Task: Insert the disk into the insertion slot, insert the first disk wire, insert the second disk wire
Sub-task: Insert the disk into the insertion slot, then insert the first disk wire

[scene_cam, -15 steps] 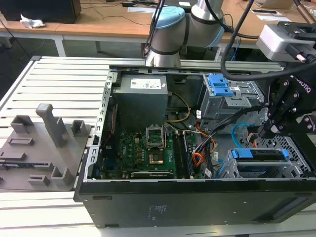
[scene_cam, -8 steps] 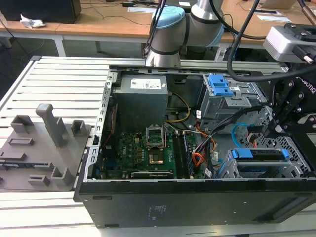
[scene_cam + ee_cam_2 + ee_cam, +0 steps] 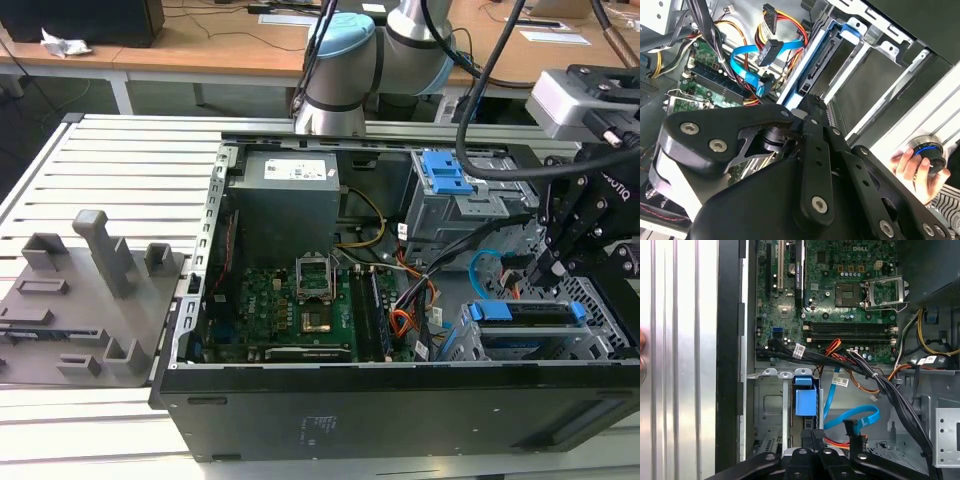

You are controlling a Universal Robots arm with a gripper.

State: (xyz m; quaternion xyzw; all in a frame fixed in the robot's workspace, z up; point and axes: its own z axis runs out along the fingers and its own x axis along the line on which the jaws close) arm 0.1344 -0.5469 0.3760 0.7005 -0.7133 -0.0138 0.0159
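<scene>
The disk [image 3: 525,312], a grey drive in a bright blue bracket, lies in the insertion slot [image 3: 600,330], the low silver cage at the exterior view's right. My gripper [image 3: 537,278] hangs just above the disk's inner end, fingers together and holding nothing. In the second wrist view the gripper [image 3: 810,100] tip meets the disk's [image 3: 815,70] end. The second disk wire [image 3: 742,62], a light blue flat cable, loops free with its black plug loose. The first disk wire [image 3: 771,11], a red, yellow and black bundle, also hangs unplugged. In the first wrist view the gripper [image 3: 815,434] is beside the disk's bracket [image 3: 805,400] and the second disk wire [image 3: 852,414].
A taller grey cage with blue latches [image 3: 450,175] stands behind the slot. The motherboard [image 3: 290,305] fills part of the case floor, and black cable bundles [image 3: 890,390] cross it. A hand [image 3: 912,170] holds a round button outside the case. Grey fixtures [image 3: 90,290] sit at the exterior view's left.
</scene>
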